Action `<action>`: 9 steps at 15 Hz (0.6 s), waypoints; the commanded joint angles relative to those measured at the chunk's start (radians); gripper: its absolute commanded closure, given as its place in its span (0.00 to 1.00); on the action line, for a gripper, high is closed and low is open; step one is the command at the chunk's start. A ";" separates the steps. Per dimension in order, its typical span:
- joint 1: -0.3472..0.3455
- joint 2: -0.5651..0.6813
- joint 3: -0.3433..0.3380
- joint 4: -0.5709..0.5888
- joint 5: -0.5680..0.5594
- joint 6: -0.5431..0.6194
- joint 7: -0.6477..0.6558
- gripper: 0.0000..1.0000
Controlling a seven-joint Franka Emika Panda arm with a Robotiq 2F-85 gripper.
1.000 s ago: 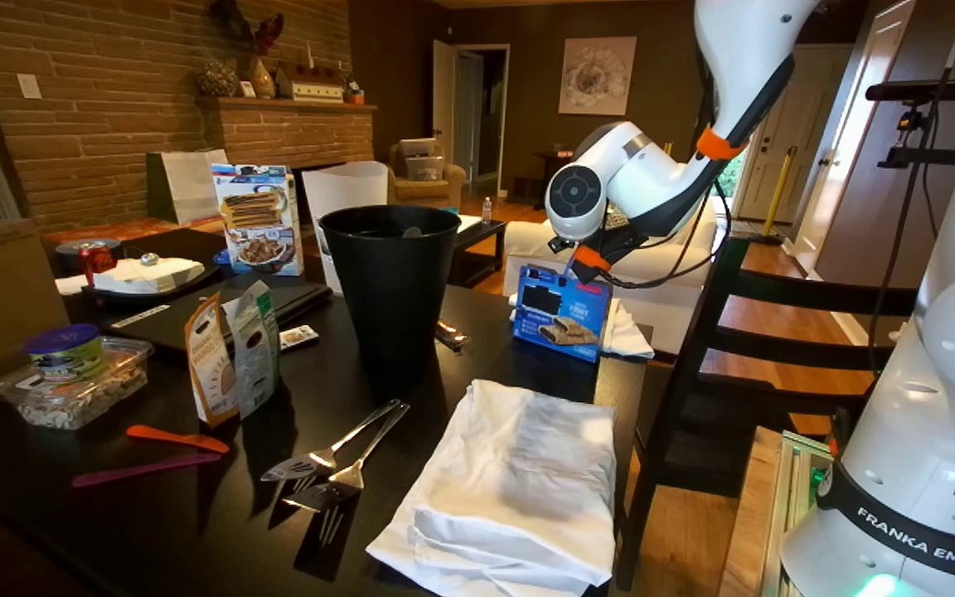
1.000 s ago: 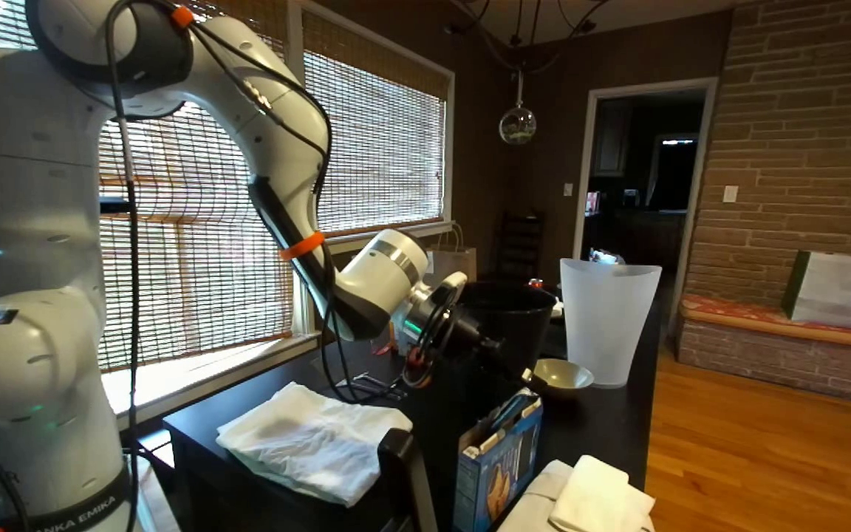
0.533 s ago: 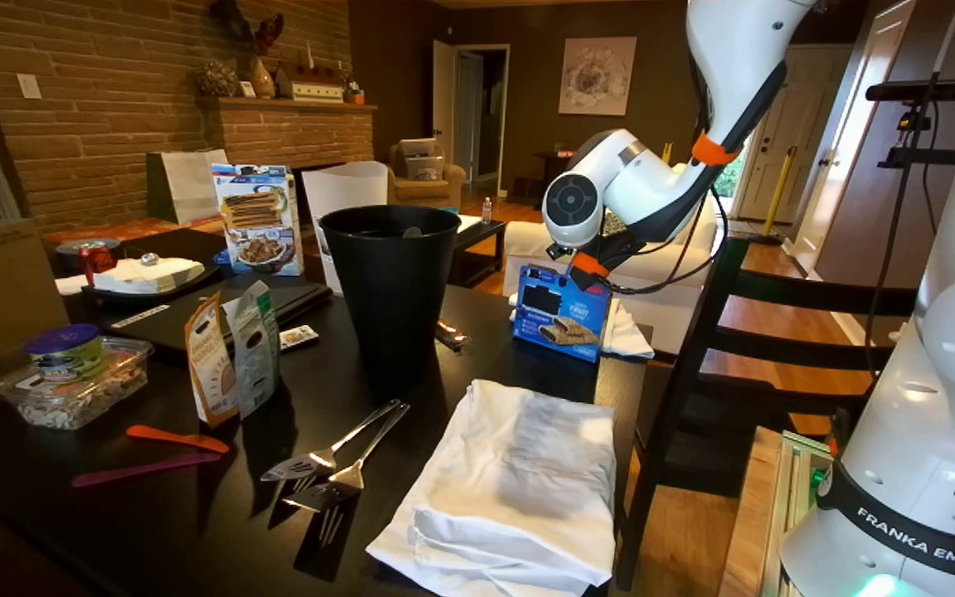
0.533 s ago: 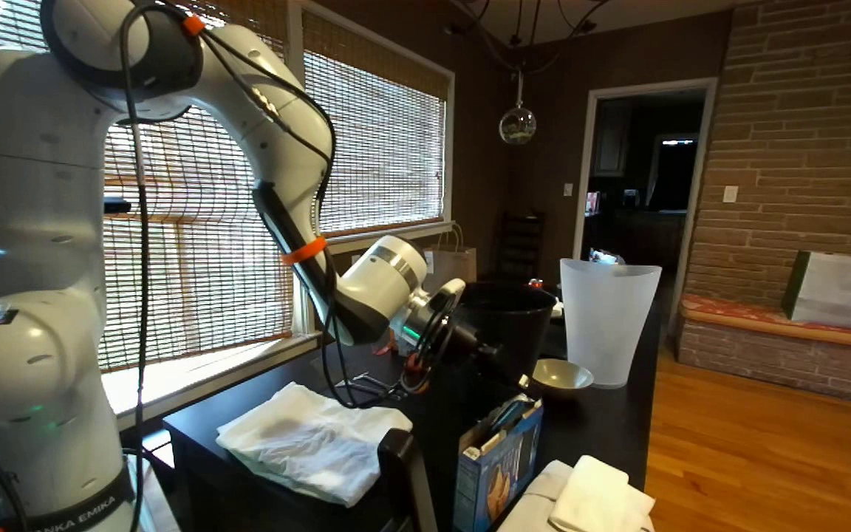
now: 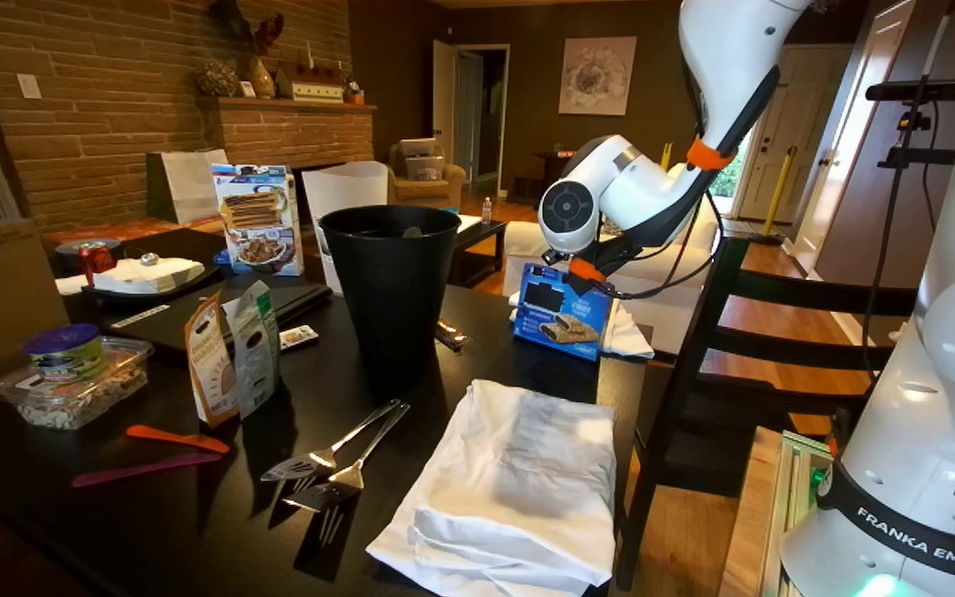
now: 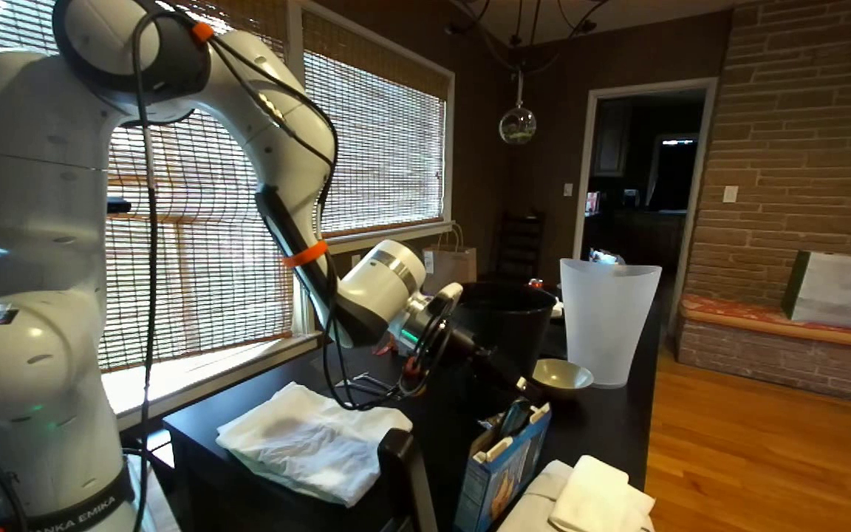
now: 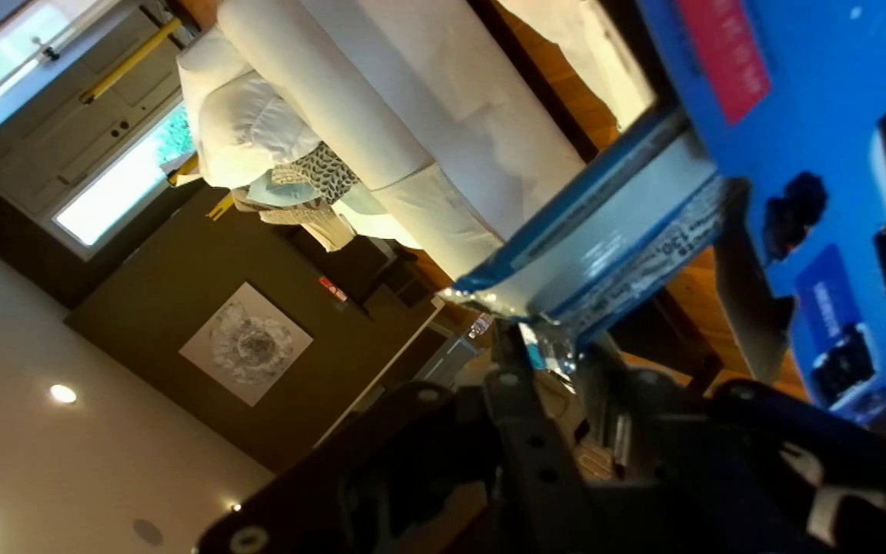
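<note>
Parted hand (image 7: 558, 362) at the bar (image 7: 612, 238)

The hand had dipped and stood parted about the bar's foil end; contact could not be told. Beneath it, the box (image 5: 556, 323), bar protruding, had tipped a little, so its support seemed less steady. A bin (image 5: 386, 286) stood near the hand.

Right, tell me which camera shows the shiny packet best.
The wrist view: there the shiny packet shows close up, its crinkled end at the end effector. In an exterior view, only its dark top pokes from the blue box; in an exterior view with the box nearly face-on, I cannot make it out.
</note>
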 commanded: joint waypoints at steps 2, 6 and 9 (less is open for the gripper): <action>0.001 0.004 0.009 -0.007 -0.025 -0.014 0.044 0.67; 0.001 0.008 0.013 -0.008 -0.021 -0.008 0.042 0.93; -0.004 0.014 0.011 -0.001 -0.002 0.005 0.024 0.60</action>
